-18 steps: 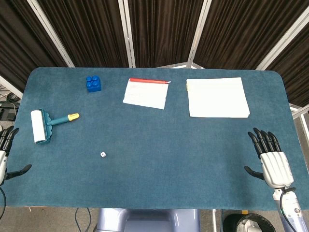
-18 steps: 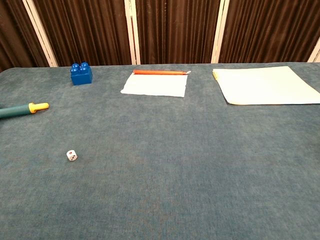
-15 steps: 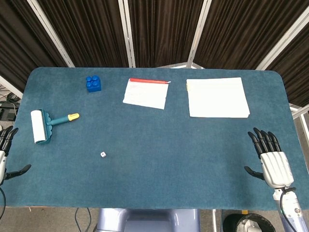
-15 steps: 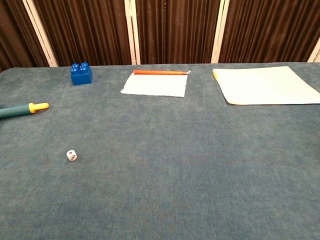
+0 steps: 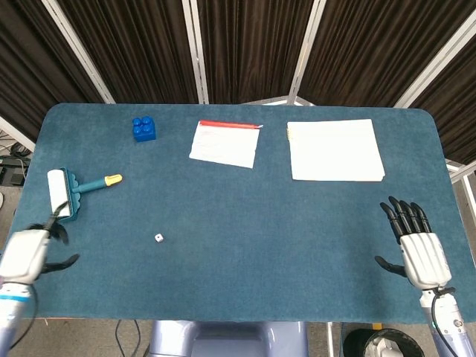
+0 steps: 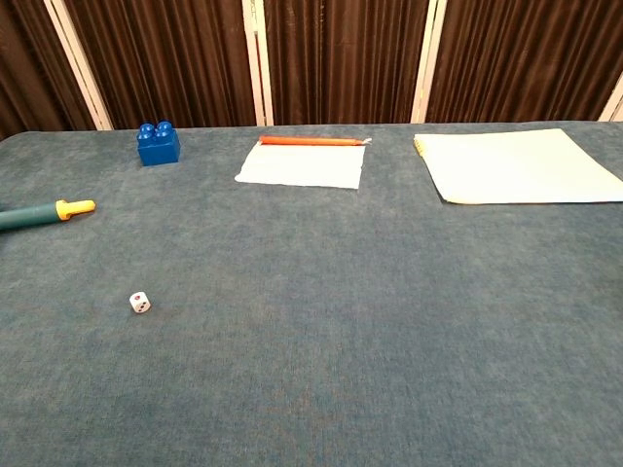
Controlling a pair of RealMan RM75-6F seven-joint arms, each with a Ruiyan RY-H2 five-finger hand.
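The left hand is hovering just beside the lint roller at the tabletop's left edge; whether its fingers are apart, I cannot tell. It should be heading past the roller towards the die. The right hand is resting, fingers apart, holding nothing.

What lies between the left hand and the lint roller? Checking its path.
Nothing: in the head view the left hand sits just below the lint roller, only bare table between.

White-backed left robot hand and right robot hand, black fingers, pale grey wrists.
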